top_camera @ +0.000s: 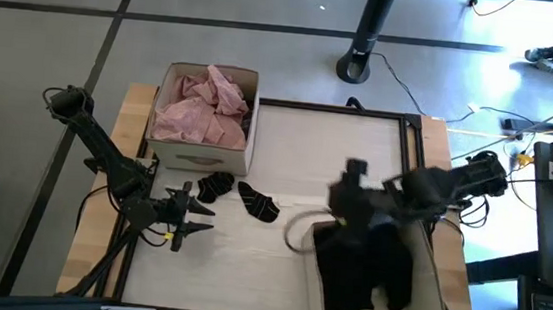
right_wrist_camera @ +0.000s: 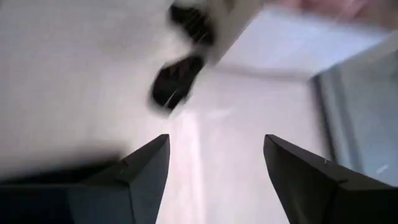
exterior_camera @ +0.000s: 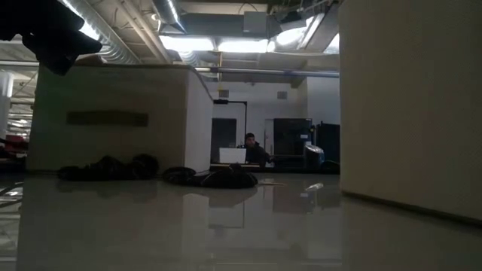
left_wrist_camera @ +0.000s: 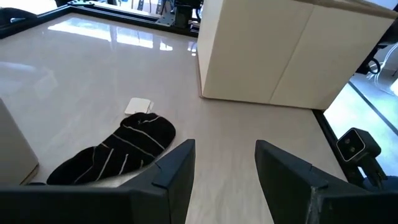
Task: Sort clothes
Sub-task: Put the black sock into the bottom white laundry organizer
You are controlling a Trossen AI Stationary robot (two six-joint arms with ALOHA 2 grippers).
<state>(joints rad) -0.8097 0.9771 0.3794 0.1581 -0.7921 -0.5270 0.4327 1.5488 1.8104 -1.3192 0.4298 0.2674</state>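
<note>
At the near-left part of the desk point(top_camera: 283, 191), your left gripper point(top_camera: 190, 220) has its fingers point(left_wrist_camera: 174, 171) spread apart and holding nothing; in the left wrist view the bare desk surface shows between them, and a black sock with white stripes point(left_wrist_camera: 115, 152) lies just beyond them beside a small white tag point(left_wrist_camera: 138, 106); from above, that sock point(top_camera: 216, 185) sits past the fingertips, and a second black striped sock lies just to its left, close to the near wall of the left cardboard box point(top_camera: 199, 154), the two apart from each other. The left box stands at the far-left of the desk and holds a crumpled pale pink garment point(top_camera: 206, 104) that rises above its rim.

Over on the right, your right gripper point(top_camera: 350, 194) also has its fingers point(right_wrist_camera: 146, 168) released, with pale desk visible in the gap and nothing between them; it hangs above the far-left corner of the right cardboard box point(top_camera: 425, 289), which sits at the near-right of the desk; inside that box lie dark garments point(top_camera: 367, 268), heaped and draped so that you cannot tell single pieces apart. The right wrist view, blurred, shows the two dark socks point(right_wrist_camera: 177, 81) farther off on the desk.

In the low view the socks point(exterior_camera: 218, 178) lie flat on the glossy surface, between the two box walls.
</note>
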